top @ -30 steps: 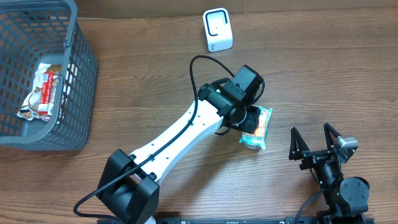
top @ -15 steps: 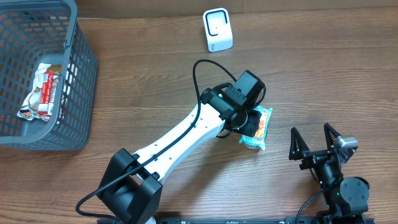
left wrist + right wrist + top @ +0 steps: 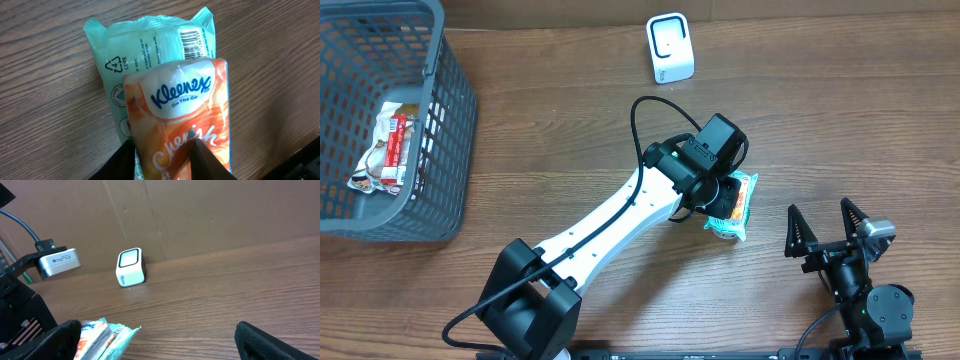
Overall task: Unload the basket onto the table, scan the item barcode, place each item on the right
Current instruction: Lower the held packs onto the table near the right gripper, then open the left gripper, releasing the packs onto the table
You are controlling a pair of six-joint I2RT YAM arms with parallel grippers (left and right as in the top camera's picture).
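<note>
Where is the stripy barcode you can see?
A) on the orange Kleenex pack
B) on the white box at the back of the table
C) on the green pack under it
C: in the left wrist view the barcode is printed on the green pack, near its top corner, just above the orange Kleenex pack that overlaps it.
</note>
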